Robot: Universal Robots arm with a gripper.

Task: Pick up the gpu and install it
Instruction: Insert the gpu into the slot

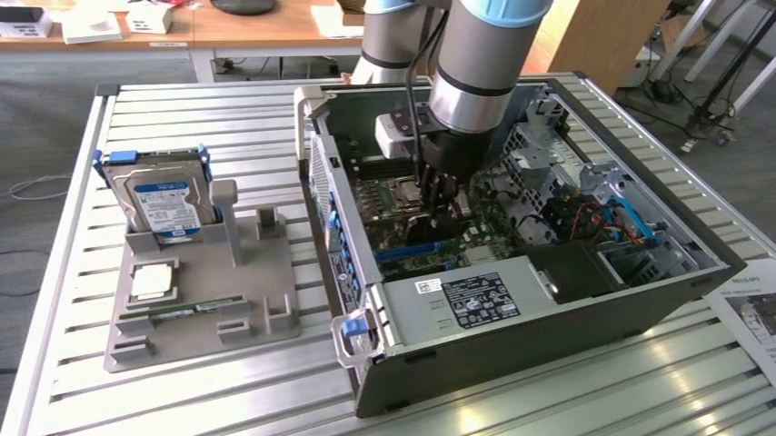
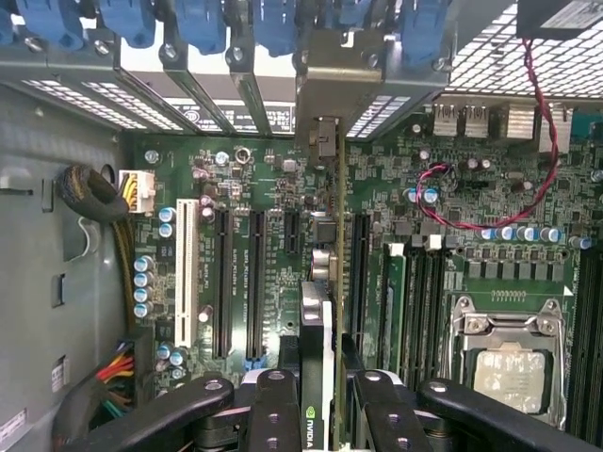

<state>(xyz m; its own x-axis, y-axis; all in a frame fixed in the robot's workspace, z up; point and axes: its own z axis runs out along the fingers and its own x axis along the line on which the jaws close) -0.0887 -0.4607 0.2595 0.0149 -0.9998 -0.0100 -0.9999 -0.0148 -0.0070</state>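
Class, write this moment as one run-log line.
gripper shut on gpu | gpu edge-on over motherboard, in line with its slots | inside computer case | seated: cannot tell

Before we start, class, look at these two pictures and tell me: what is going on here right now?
A robot arm reaches into the open computer case, which lies on its side on a slatted table. Its gripper is shut on the gpu, holding it edge-on over the motherboard expansion slots, with the card's metal bracket at the rear slot openings. Whether the card is seated cannot be told. A hard drive and a memory stick sit on the grey stand beside the case.
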